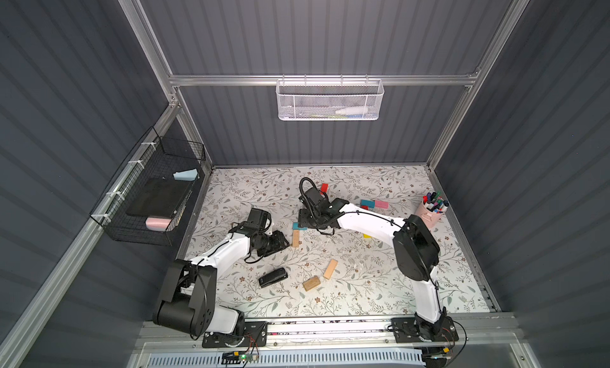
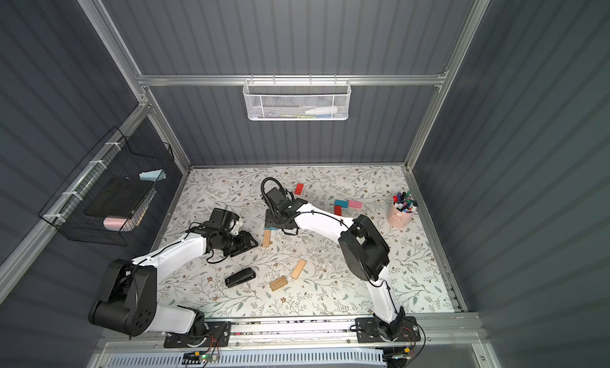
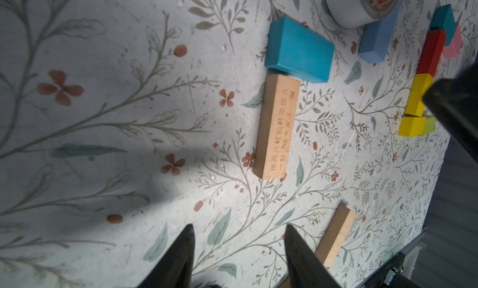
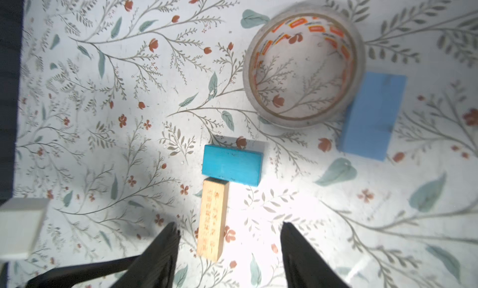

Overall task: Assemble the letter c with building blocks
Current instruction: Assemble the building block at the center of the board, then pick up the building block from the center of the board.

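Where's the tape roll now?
In the right wrist view, the tape roll lies flat mid-table, against the light blue block and near the teal block.

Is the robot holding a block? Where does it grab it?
No, nothing. The left tool and the right tool are both open and empty; the wooden block lies ungripped.

A tan block (image 2: 266, 238) lies near the middle of the floral table (image 2: 412, 283), its far end touching a teal block (image 2: 271, 228). The right pincer (image 2: 273, 219) hangs over that teal block. The left pincer (image 2: 252, 242) sits just beside the tan block. Toward the near edge lie a slanted tan block (image 2: 298, 269), a stubby tan block (image 2: 278, 283) and a black stapler (image 2: 240, 278). A red block (image 2: 298, 189) lies near the far edge, and a pink cup of markers (image 2: 401, 214) stands by the right edge.
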You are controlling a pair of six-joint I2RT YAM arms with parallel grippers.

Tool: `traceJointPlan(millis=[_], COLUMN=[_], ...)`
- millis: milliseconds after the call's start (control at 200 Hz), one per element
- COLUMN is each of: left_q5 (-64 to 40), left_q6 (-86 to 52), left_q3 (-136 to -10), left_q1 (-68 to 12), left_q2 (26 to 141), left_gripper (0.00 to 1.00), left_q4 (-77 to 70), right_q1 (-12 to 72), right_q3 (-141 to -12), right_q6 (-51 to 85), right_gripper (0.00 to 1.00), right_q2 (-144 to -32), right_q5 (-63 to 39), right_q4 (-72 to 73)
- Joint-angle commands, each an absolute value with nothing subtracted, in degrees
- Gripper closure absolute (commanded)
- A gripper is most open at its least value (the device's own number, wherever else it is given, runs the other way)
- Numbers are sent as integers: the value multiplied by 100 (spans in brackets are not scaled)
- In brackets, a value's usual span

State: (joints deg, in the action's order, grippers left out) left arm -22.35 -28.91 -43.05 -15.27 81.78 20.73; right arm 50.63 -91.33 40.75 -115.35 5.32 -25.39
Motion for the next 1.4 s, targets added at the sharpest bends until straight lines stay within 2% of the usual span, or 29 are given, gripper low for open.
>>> traceJointPlan(millis=[0,325,765,966,1396], left_q5=[-2125,-1767,-1669,-975,-1037], left_q6=[-2683,-2611,-2588,-2536,-2318], left_q3=[-4451,-4782,-4966,-5209,-5551], left_q1=[-1599,-1906,-2005,-2733,-3738], left_q2=[8074,8253,8448,8357,8346], left_gripper=[47,48,48,51,52], left_q4=[1986,2180,2273,2707,3330], right_q1=[5080,4561,4105,4096,3812], right_q3=[-8699,-7531,-7848,-7505,-5735], right_q6=[4232,4082,3660,3692,3612], right_gripper=[41,45,49,49,49], right_q2=[-11217,-10538,-11018,-10819,-9330], right_q5=[886,603,320,246,-558], right_q4=[-2404,-2032,-2160,-2034,-1346])
